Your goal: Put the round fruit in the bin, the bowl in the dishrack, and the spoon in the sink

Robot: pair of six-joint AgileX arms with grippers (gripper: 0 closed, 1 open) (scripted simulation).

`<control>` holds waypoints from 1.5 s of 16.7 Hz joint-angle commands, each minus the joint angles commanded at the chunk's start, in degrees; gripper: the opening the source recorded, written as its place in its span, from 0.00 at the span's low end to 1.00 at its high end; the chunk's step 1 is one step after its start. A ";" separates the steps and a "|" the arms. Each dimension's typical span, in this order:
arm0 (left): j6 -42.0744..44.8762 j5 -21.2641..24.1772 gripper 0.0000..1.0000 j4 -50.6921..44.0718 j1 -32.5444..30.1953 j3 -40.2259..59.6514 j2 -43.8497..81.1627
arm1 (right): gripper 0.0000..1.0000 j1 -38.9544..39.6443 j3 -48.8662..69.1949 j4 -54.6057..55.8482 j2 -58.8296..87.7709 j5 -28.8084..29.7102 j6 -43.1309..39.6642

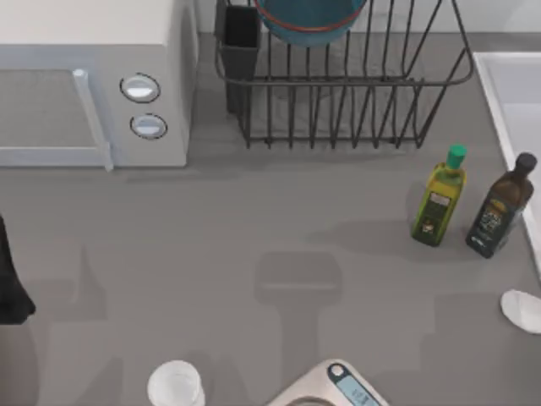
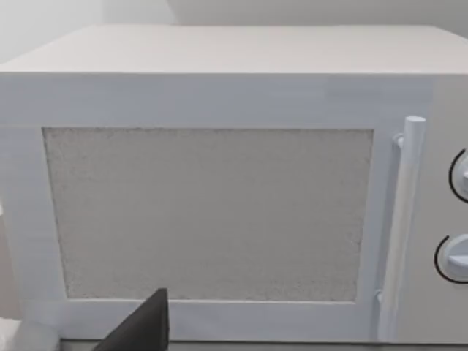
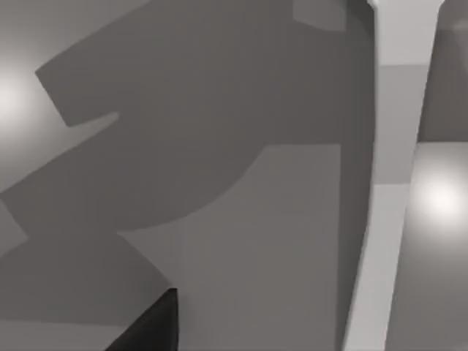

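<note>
The blue bowl (image 1: 311,19) with its reddish rim sits inside the black wire dishrack (image 1: 355,101) at the back, beside the rack's utensil cup (image 1: 240,42). A pale oval, the spoon (image 1: 522,309), lies at the table's right edge, below the sink (image 1: 516,101). The round fruit is out of view. My left arm (image 1: 12,283) is a dark shape at the table's left edge; its gripper (image 2: 142,329) faces the microwave door. My right gripper (image 3: 150,325) hovers over the sink's grey basins, next to the pale divider between them.
A white microwave (image 1: 93,80) with two knobs fills the back left. A green-capped bottle (image 1: 439,199) and a dark bottle (image 1: 500,207) stand near the sink. A translucent cup (image 1: 175,385) and a scale (image 1: 334,387) sit at the front edge.
</note>
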 joint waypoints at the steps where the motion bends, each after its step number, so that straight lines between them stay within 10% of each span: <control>1: 0.00 0.00 1.00 0.00 0.00 0.00 0.00 | 0.77 0.00 0.00 0.00 0.00 0.00 0.00; 11: 0.00 0.00 1.00 0.00 0.00 0.00 0.00 | 0.02 0.00 0.00 0.00 0.00 0.00 0.00; 25: 0.00 0.00 1.00 0.00 0.00 0.00 0.00 | 0.00 0.09 6.90 -12.78 -6.20 -0.51 1.83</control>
